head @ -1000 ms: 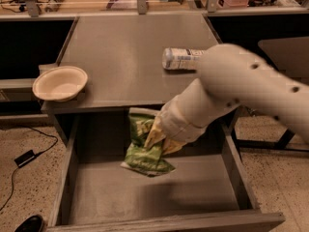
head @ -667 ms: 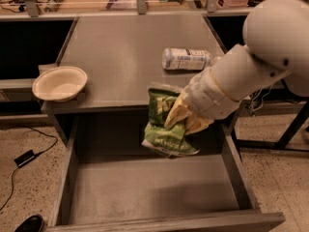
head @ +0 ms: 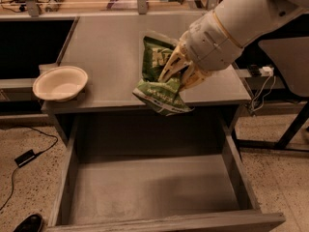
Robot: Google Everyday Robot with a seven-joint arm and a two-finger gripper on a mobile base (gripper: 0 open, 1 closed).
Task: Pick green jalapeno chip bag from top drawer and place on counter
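Observation:
My gripper [head: 176, 71] is shut on the green jalapeno chip bag [head: 158, 83] and holds it in the air over the front edge of the counter [head: 111, 47]. The bag hangs crumpled, with its lower end dipping just past the counter's front edge. The top drawer [head: 154, 187] stands pulled open below, with nothing lying on its flat grey bottom. My white arm comes in from the upper right and hides the right part of the counter.
A cream bowl [head: 60, 82] sits on the counter's front left corner. A black cable and adapter [head: 26, 157] lie on the floor at left. A dark shoe [head: 28, 223] shows at the bottom left. Another table's legs [head: 289, 129] stand at right.
The gripper has lifted the chip bag out of the drawer and up to counter height. The bottle on the counter is now hidden behind my arm.

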